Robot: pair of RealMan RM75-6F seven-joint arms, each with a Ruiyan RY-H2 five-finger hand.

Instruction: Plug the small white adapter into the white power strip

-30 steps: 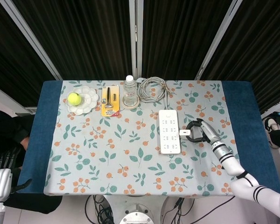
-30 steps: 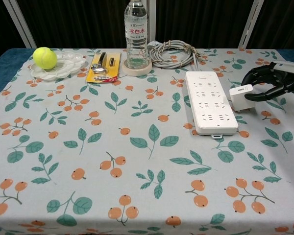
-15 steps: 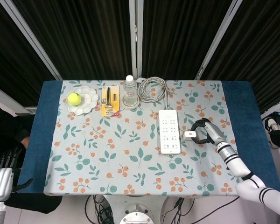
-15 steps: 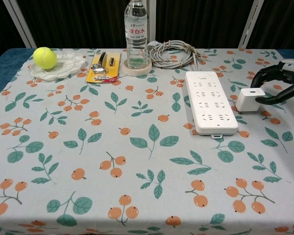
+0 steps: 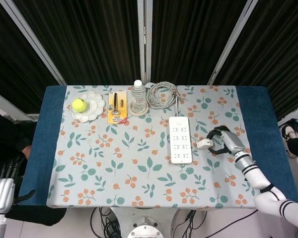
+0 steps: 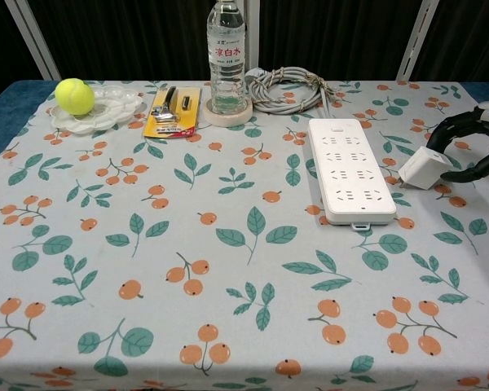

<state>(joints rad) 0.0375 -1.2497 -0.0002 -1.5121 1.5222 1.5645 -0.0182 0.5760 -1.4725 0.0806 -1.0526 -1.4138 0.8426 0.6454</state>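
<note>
The white power strip (image 5: 181, 139) (image 6: 350, 171) lies flat right of the table's middle, sockets up, all of them empty. The small white adapter (image 5: 204, 144) (image 6: 424, 168) sits just right of the strip, tilted, its low edge near the cloth. My right hand (image 5: 223, 140) (image 6: 475, 145) reaches in from the right, and its dark fingertips (image 6: 445, 173) curl around the adapter's right end and pinch it. My left hand (image 5: 0, 196) hangs off the table at the lower left, away from everything; its dark fingers show.
A coiled grey cable (image 5: 162, 94) lies behind the strip. Further left along the back stand a water bottle (image 6: 226, 55) on a coaster, a yellow tool card (image 6: 174, 110) and a tennis ball (image 6: 74, 95) on a white plate (image 6: 114, 106). The flowered cloth (image 6: 196, 269) covers the table.
My right hand has drawn back to the right, away from the strip. The adapter went with it a shorter way and has tipped from level to tilted.
</note>
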